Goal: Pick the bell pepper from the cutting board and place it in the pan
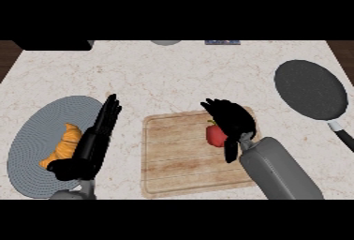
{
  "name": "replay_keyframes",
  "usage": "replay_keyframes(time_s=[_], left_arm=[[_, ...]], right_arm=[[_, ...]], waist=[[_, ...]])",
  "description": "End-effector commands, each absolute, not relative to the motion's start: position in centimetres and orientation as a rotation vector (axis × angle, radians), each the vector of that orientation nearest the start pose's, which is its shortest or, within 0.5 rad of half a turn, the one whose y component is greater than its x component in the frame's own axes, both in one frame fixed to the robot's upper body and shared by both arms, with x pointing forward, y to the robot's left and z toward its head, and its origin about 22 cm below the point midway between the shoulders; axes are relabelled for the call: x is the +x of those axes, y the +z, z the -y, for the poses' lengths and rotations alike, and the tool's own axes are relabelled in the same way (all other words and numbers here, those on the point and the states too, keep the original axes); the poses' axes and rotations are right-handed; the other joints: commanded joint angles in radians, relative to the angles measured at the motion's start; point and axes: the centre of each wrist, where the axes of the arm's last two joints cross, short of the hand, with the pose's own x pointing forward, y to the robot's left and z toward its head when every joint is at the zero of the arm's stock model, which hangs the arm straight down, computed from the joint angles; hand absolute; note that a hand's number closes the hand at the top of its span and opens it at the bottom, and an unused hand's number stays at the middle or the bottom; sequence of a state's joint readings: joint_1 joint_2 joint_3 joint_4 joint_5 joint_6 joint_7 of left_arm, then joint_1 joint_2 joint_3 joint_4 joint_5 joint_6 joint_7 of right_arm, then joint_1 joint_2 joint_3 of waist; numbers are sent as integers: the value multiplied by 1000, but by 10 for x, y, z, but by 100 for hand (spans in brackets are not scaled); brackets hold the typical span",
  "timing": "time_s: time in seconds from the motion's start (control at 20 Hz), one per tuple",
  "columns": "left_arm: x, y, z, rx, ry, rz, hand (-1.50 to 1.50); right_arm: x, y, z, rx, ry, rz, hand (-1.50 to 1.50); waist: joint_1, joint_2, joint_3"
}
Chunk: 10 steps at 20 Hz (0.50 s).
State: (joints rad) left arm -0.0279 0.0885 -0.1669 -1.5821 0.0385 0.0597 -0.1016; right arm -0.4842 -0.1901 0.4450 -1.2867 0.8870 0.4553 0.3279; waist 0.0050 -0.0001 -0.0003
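A red bell pepper [215, 135] lies on the right half of the wooden cutting board [173, 154]. My right hand [232, 119] sits over it from the right, fingers curled above the pepper and thumb hanging below it, hiding part of the pepper. The dark pan [310, 89] lies at the far right with its handle [342, 133] pointing toward the near edge. My left hand [97, 136] rests open with fingers straight, over the right edge of the grey mat.
A croissant [63, 145] lies on a round grey mat [41, 140] at the left. A dark object [52, 44], a grey round thing [166, 42] and a small dark item [223, 42] line the counter's far edge.
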Motion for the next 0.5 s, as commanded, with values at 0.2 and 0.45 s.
replay_keyframes(time_s=[0.2,0.45], left_arm=[[237,1,-185,-75,-126,1705,0],[238,1,-198,-67,-129,1705,0]], right_arm=[[327,17,139,-610,1765,972,150],[331,19,142,-639,1765,1019,150]], waist=[[2,1,0],[-1,0,0]])
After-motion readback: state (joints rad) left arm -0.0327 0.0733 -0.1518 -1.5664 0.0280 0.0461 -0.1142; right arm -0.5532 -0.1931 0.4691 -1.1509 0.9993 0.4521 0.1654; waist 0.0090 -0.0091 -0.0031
